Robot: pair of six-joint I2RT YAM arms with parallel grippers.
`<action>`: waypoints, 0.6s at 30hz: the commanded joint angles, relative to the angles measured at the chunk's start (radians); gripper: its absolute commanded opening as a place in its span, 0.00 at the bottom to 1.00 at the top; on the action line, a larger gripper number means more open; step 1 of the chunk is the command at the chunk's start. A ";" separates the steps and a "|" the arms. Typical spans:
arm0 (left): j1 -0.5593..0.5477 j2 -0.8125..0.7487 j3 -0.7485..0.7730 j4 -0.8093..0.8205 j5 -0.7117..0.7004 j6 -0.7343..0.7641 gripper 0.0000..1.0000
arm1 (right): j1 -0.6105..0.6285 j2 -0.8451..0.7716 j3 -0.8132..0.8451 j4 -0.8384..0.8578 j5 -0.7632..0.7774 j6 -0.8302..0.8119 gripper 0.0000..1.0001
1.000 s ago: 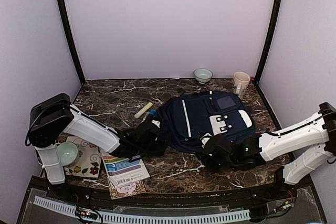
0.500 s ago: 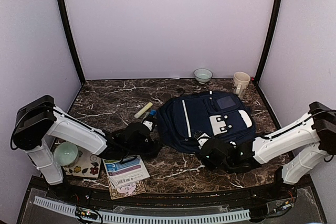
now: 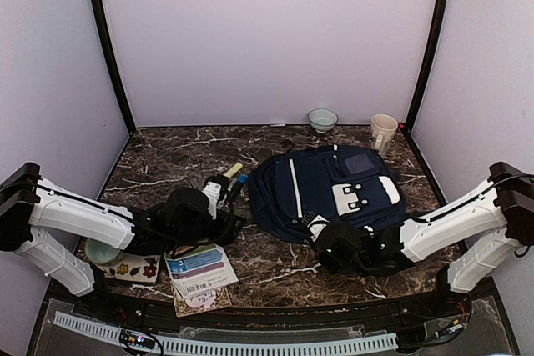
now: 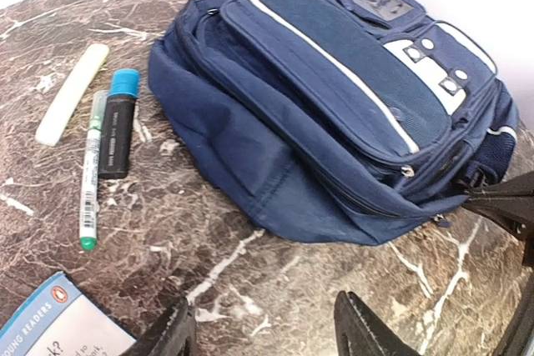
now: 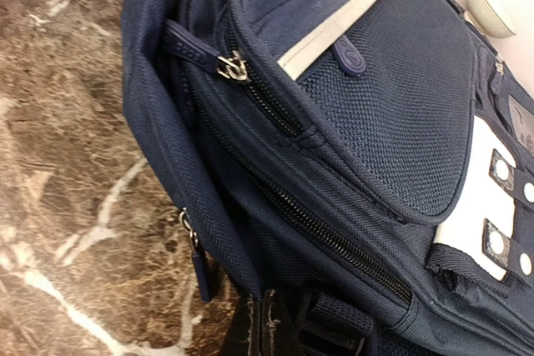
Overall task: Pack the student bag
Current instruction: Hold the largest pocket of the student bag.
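A: Where's the bag?
B: Centre-right on the table, front face up. Its long axis runs left–right across us, and the zips we can see look closed.
A: Which arm's nearer?
B: The right. The right gripper is at the bag's near edge, jaws fully closed, tips against the fabric beside a webbing strap. We can't tell if it has anything pinched.
A: Zip pull in reach?
B: One pull hangs off the bag's side just left of those tips, near but not in them.
A: And the left?
B: The left gripper sits off the bag's left end, apart from it, jaws partly open and empty. The bag is ahead-right of it, the pens ahead-left, the book close by its left finger.
A: Call?
B: We reckon the right works the zip along that left–right axis. The left is better placed for the pens.
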 commanded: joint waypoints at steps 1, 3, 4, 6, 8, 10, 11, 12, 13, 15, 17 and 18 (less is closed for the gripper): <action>-0.030 -0.034 -0.037 0.084 0.048 0.034 0.59 | 0.016 -0.070 0.035 0.031 -0.117 0.007 0.00; -0.062 -0.034 -0.024 0.080 0.011 0.045 0.59 | 0.016 -0.103 0.043 0.018 -0.174 0.010 0.00; -0.078 -0.036 -0.019 0.077 -0.010 0.048 0.59 | 0.016 -0.122 0.043 0.014 -0.183 0.025 0.00; -0.119 -0.041 -0.012 0.079 -0.039 0.046 0.59 | 0.016 -0.173 0.037 0.011 -0.194 0.049 0.00; -0.158 -0.039 0.002 0.080 -0.062 0.044 0.59 | 0.016 -0.220 0.029 0.010 -0.185 0.089 0.00; -0.197 -0.027 0.021 0.079 -0.093 0.039 0.59 | 0.016 -0.260 0.016 0.018 -0.178 0.114 0.00; -0.216 -0.015 0.033 0.070 -0.115 0.031 0.59 | 0.014 -0.278 0.011 0.023 -0.178 0.119 0.00; -0.230 -0.006 0.044 0.061 -0.134 0.019 0.58 | 0.015 -0.293 0.005 0.028 -0.178 0.124 0.00; -0.243 0.000 0.050 0.062 -0.144 0.011 0.58 | 0.015 -0.302 0.002 0.031 -0.182 0.127 0.00; -0.265 0.016 0.054 0.087 -0.145 0.000 0.57 | 0.015 -0.315 0.001 0.035 -0.200 0.133 0.00; -0.286 0.038 0.058 0.122 -0.139 0.000 0.55 | 0.015 -0.316 0.005 0.039 -0.222 0.142 0.00; -0.296 0.051 0.067 0.136 -0.138 0.006 0.55 | 0.015 -0.314 0.009 0.041 -0.229 0.150 0.00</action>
